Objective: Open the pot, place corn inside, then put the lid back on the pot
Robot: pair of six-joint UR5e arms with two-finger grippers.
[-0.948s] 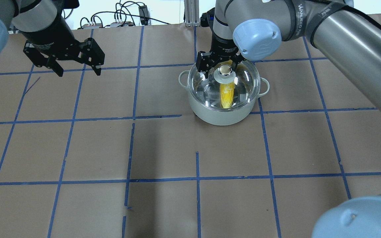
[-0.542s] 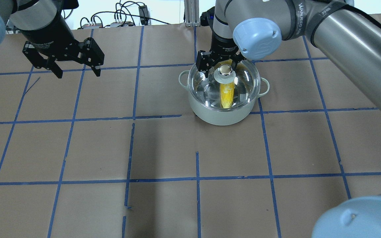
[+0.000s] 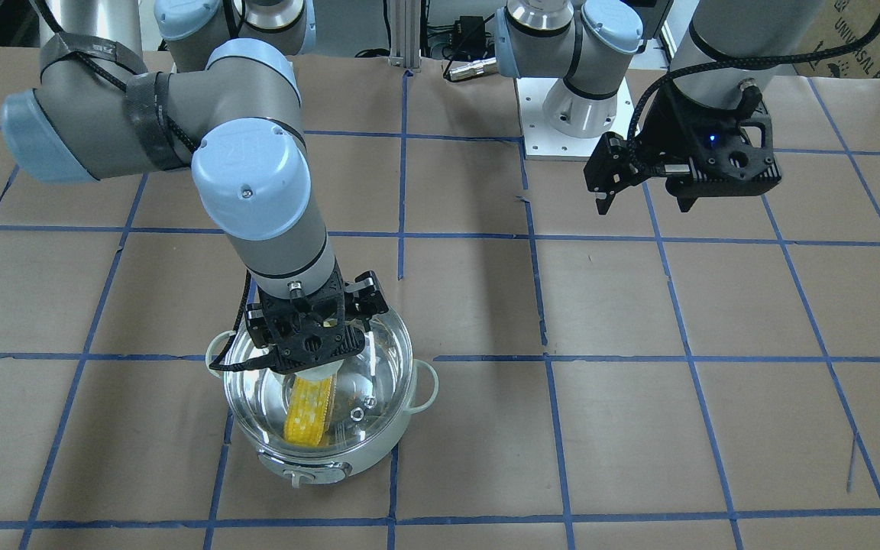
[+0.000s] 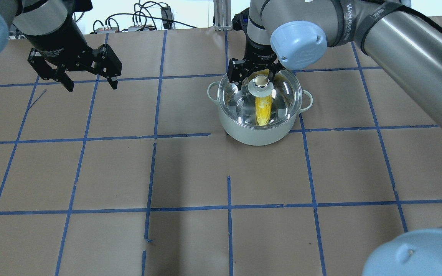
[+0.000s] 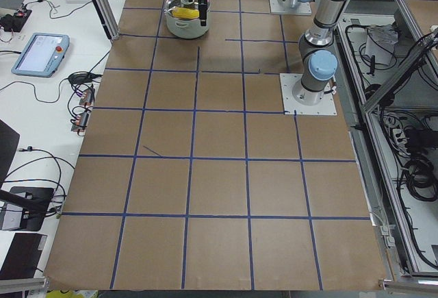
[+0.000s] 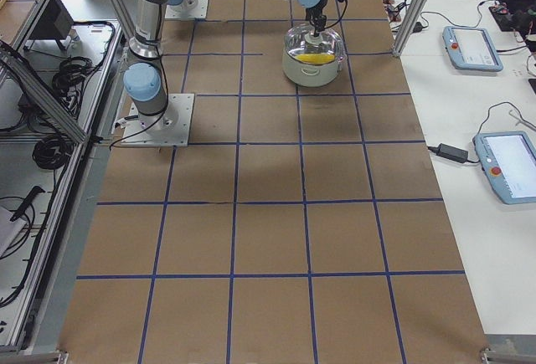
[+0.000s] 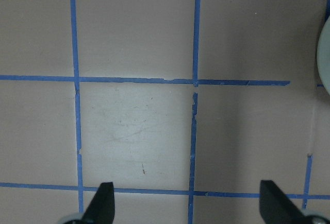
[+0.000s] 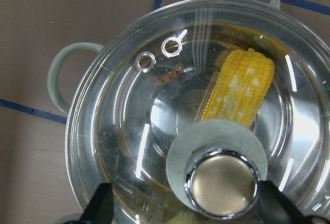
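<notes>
The pale mint pot [image 4: 259,133] stands on the table at the back right. The clear glass lid [image 4: 282,96] sits on it, with its shiny knob [image 4: 261,81] at the centre. The yellow corn [image 4: 263,109] lies inside, seen through the glass. My right gripper [image 4: 256,74] is open just above the lid. In the right wrist view its fingers stand wide on both sides of the knob [image 8: 221,185], not touching it, over the corn [image 8: 240,87]. My left gripper [image 4: 90,82] is open and empty over the table at the back left.
The table is brown paper with a blue tape grid [image 4: 228,207]. Cables and a metal post [image 4: 221,15] lie past the far edge. The left wrist view shows only the table and the pot's rim [image 7: 326,54] at its right edge.
The left gripper has shifted only slightly and is back near where it was. The right gripper stays open over the lid's knob, perhaps a touch higher.
</notes>
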